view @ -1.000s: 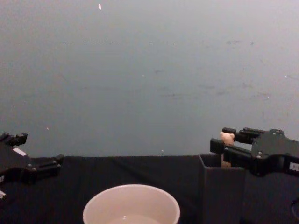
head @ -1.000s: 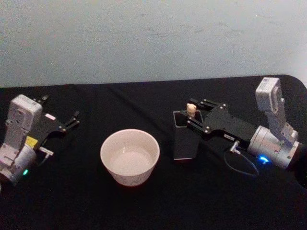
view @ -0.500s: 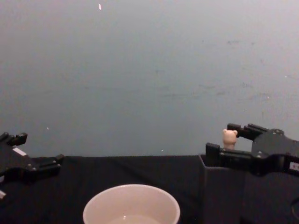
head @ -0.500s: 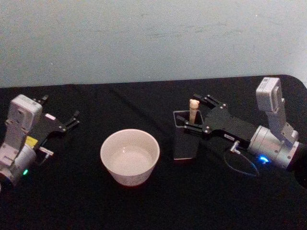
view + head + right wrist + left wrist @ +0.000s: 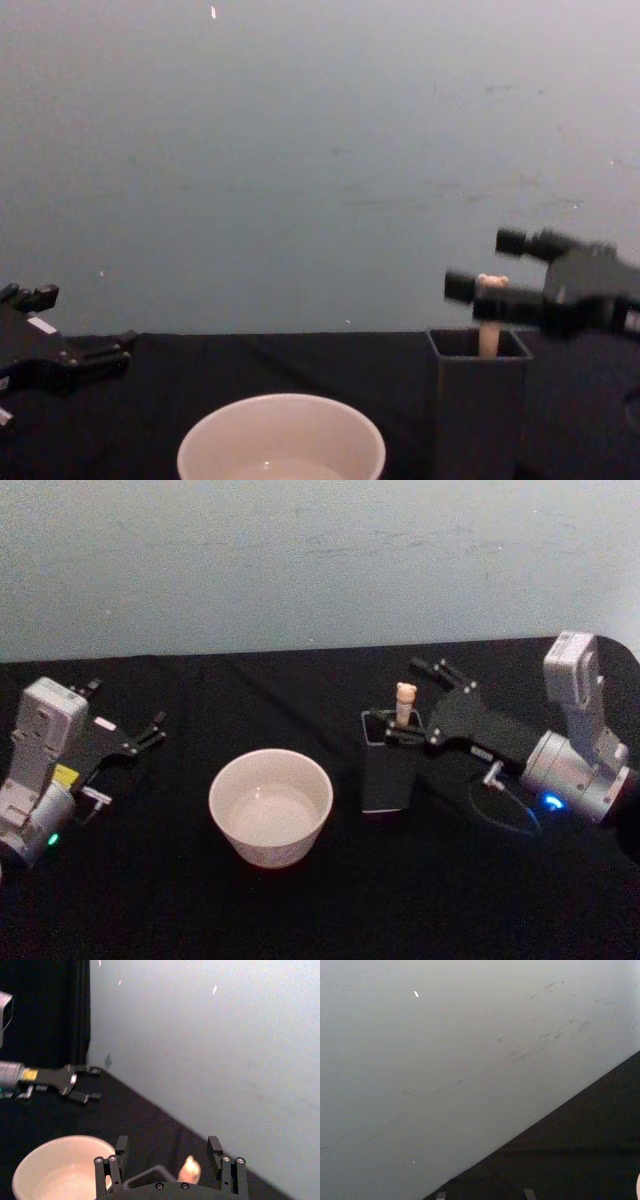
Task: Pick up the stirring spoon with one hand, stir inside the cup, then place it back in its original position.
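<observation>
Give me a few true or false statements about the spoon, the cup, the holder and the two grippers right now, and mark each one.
1. The stirring spoon stands in the dark grey holder, its bear head above the rim. True.
2. The right gripper is beside the cup, far from the spoon. False: it is at the holder, one finger on each side of the spoon's handle.
3. The cup lies tipped on its side. False: it stands upright on the black table, between the two arms.
4. The left gripper is away from the cup and holds nothing. True.
5. The spoon's bowl is inside the cup. False: the spoon is in the holder, and the holder's walls hide its bowl.
</observation>
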Action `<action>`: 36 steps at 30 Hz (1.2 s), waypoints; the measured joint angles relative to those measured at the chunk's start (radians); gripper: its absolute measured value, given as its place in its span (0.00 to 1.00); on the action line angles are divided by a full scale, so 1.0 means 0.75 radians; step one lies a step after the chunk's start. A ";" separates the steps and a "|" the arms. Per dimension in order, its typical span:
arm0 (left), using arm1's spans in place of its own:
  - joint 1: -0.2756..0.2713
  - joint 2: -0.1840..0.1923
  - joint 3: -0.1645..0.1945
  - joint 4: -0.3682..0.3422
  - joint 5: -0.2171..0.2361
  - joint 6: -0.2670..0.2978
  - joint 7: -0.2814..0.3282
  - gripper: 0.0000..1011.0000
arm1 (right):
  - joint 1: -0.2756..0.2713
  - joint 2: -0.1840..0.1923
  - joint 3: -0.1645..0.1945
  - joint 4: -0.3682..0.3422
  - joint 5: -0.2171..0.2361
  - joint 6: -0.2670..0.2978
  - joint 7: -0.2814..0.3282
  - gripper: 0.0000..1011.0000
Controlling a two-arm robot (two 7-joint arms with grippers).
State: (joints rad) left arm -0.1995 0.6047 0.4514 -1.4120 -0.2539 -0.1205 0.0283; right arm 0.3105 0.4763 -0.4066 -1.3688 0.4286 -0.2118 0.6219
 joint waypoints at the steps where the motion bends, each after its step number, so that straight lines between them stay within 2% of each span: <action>1: 0.000 0.000 0.000 0.000 0.000 0.000 0.000 0.99 | -0.001 -0.001 0.015 -0.018 -0.002 -0.015 -0.014 0.99; 5: 0.000 0.000 0.000 0.000 0.000 0.000 0.000 0.99 | -0.010 -0.004 0.049 -0.058 -0.007 -0.037 -0.051 0.99; 7: 0.000 0.000 0.000 0.000 0.000 0.000 0.000 0.99 | -0.022 -0.008 0.082 -0.089 -0.010 -0.048 -0.086 0.99; 10: 0.000 0.000 0.000 0.000 0.000 0.000 0.000 0.99 | -0.046 -0.019 0.134 -0.133 -0.041 -0.060 -0.174 0.99; 11: 0.000 0.000 0.000 0.000 0.000 0.000 0.000 0.99 | -0.046 -0.019 0.134 -0.133 -0.041 -0.060 -0.174 0.99; 12: 0.000 0.000 0.000 0.000 0.000 0.000 0.000 0.99 | -0.055 -0.027 0.152 -0.142 -0.063 -0.059 -0.218 0.99; 18: 0.000 0.000 0.000 0.000 0.000 0.000 0.000 0.99 | -0.082 -0.071 0.201 -0.129 -0.149 0.017 -0.395 0.99; 20: 0.000 0.000 0.000 0.000 0.000 0.000 0.000 0.99 | -0.087 -0.086 0.208 -0.109 -0.170 0.054 -0.433 0.99; 25: 0.000 0.000 0.000 0.000 0.000 0.000 0.000 0.99 | -0.093 -0.107 0.207 -0.057 -0.205 0.117 -0.466 0.99; 36: 0.000 0.000 0.000 0.000 0.000 0.000 0.000 0.99 | -0.096 -0.146 0.177 0.075 -0.264 0.219 -0.458 0.99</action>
State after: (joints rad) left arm -0.1995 0.6047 0.4513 -1.4120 -0.2539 -0.1206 0.0283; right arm 0.2384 0.3671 -0.2738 -1.3127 0.2307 -0.0473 0.2782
